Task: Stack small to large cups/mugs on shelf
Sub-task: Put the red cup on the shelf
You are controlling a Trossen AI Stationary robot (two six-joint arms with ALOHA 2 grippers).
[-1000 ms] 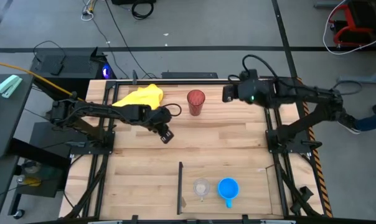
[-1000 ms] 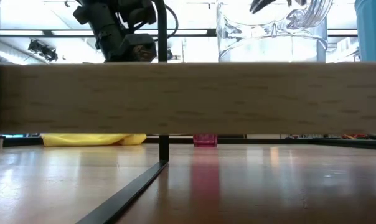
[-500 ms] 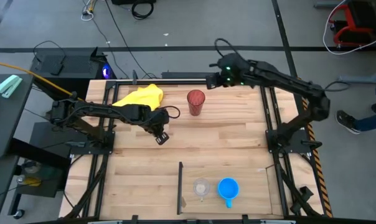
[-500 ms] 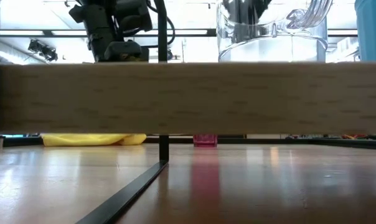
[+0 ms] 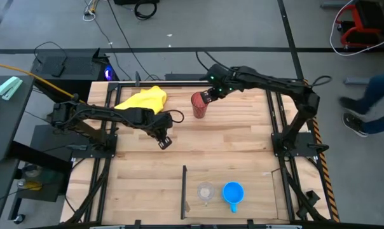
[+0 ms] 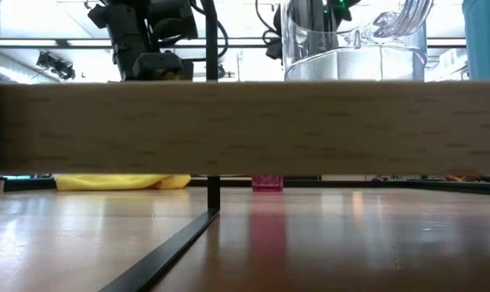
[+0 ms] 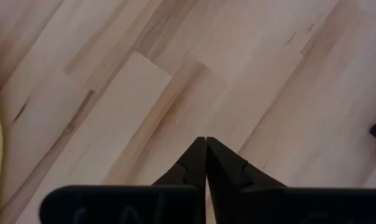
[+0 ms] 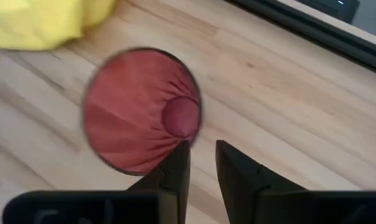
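Note:
The dark-red tumbler point(image 5: 199, 105) stands upright on its base on the table's far middle; it also shows in the right wrist view point(image 8: 141, 109). My right gripper point(image 5: 207, 97) is slightly open just above the tumbler's right rim, with one fingertip point(image 8: 178, 152) over the rim and the other outside it. My left gripper point(image 5: 164, 141) is shut and empty over bare wood left of the tumbler. The tiny clear cup point(image 5: 206, 191) and the blue mug point(image 5: 233, 192) stand side by side on the shelf panel point(image 5: 243, 213) at the near edge, right of the black divider strip point(image 5: 184, 191). My right gripper comes at the tumbler from above, one finger over its right rim point(image 8: 191, 124). I cannot tell whether it touches the rim.
A yellow cloth point(image 5: 143, 98) lies at the far left, next to the tumbler. Black frame rails point(image 5: 278, 146) run along the table's right side. A person's legs point(image 5: 370, 95) show on the floor beyond the right edge. Bare wood lies across the table's middle.
My right gripper has swung toward the table's left, from near the far right rail to just over the red tumbler. My left gripper has shifted a little toward the left edge and stays shut. The cups have not moved.

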